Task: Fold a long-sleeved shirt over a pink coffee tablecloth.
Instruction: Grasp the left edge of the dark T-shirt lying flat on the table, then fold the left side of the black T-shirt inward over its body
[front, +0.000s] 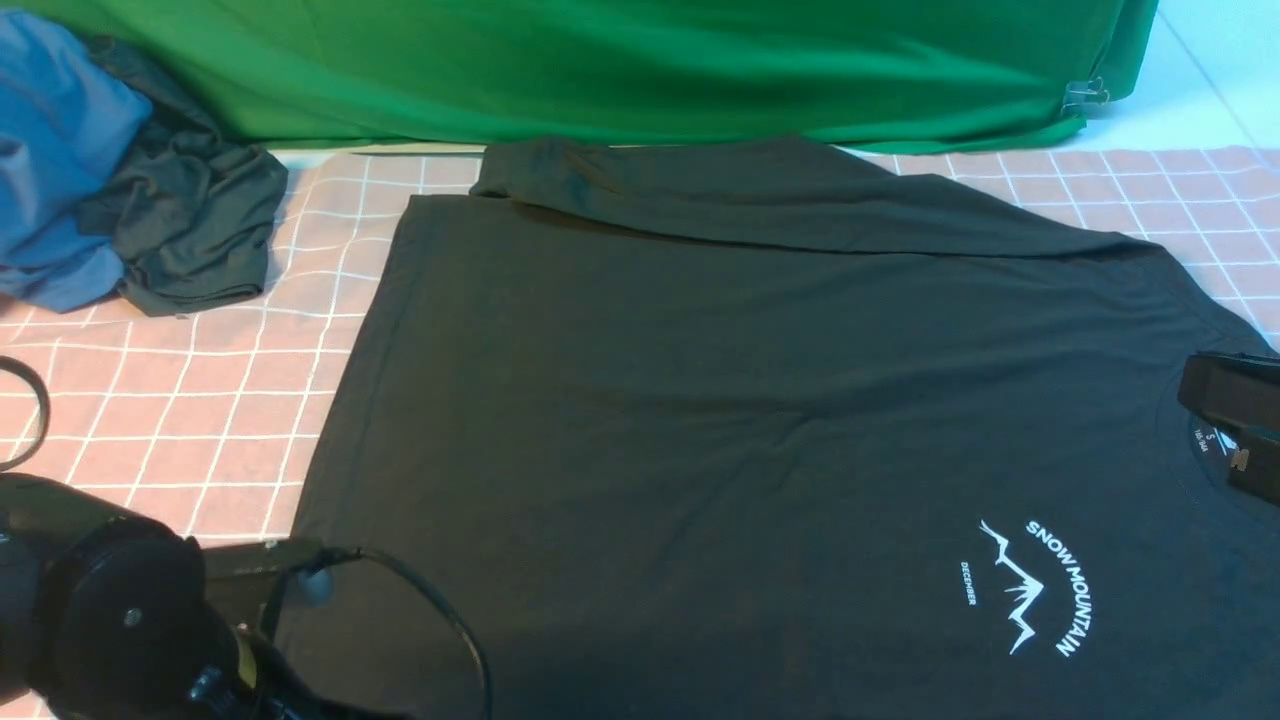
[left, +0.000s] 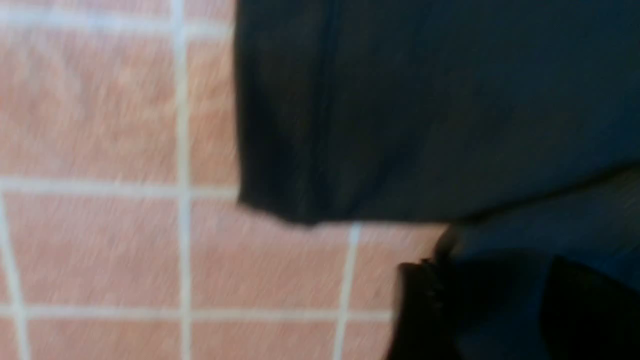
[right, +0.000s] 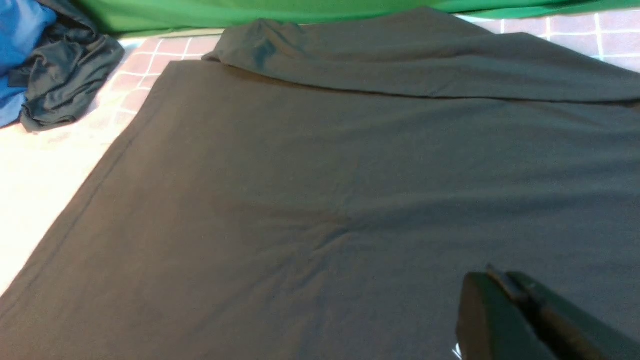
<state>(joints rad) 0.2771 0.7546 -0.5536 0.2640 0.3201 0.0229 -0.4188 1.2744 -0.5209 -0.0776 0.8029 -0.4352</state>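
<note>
The black long-sleeved shirt (front: 700, 400) lies spread flat on the pink coffee tablecloth (front: 180, 420), its white "SNOW MOUNTAIN" print (front: 1040, 590) at the near right. The far sleeve (front: 760, 190) is folded across the shirt's far edge. My right gripper (front: 1215, 400) is by the neck label, nearly shut (right: 495, 282), most likely with the shirt's collar between its fingers. My left arm (front: 100, 600) is at the near left by the shirt's hem. In the blurred left wrist view, my left gripper (left: 495, 280) is open, its fingers (left: 420, 310) standing apart with dark fabric between them, beside a corner of the shirt (left: 400, 110).
A blue garment (front: 50, 160) and a smaller dark garment (front: 190, 220) are heaped at the far left on the pink cloth. A green backdrop cloth (front: 600, 70) hangs along the back edge. A black cable (front: 440, 620) loops over the shirt's near-left corner.
</note>
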